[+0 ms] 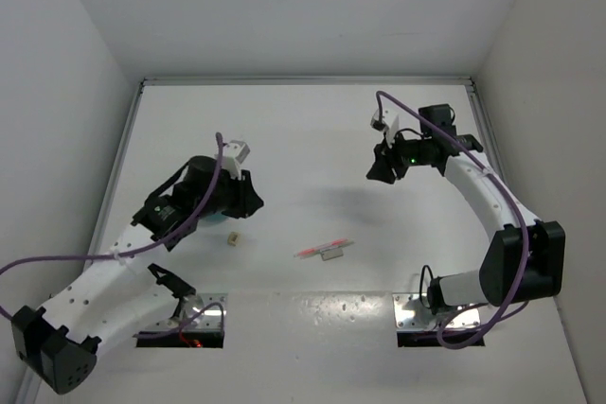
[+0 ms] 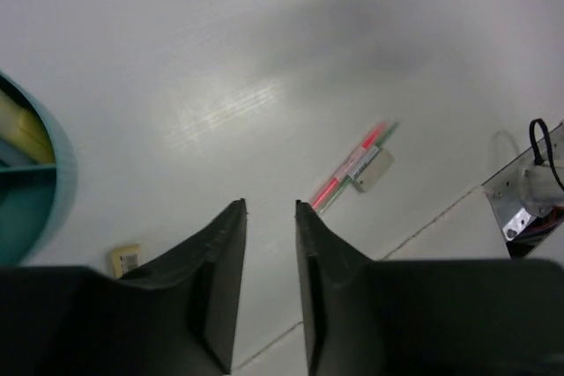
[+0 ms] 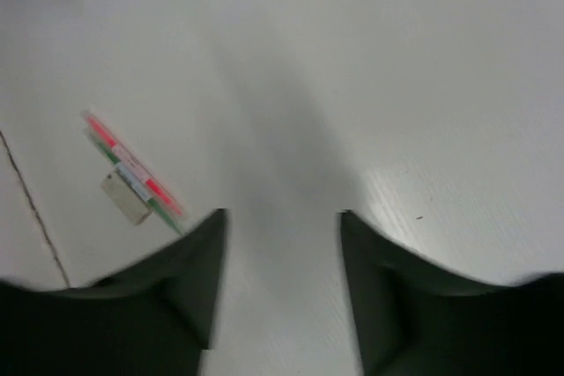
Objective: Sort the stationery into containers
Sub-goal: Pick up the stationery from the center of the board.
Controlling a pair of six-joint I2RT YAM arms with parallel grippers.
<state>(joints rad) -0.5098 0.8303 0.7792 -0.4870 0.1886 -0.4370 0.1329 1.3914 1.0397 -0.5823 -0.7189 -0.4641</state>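
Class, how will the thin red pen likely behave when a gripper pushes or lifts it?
The pen looks thin and straight, so probably stiff and light. Flat on the glossy table, it may roll or slide if nudged.

We're looking down on a white table (image 1: 312,130), boxed in by plain white panels: a left wall (image 1: 57,63), a back wall (image 1: 303,7) and a right wall (image 1: 559,63). We see soft, even light and a pale sheen (image 2: 225,112) on the tabletop.

A thin red pen (image 1: 320,250) lies flat, a beige eraser (image 1: 233,238) well apart, a yellow stick (image 2: 22,128) inside the teal organiser (image 2: 63,184).
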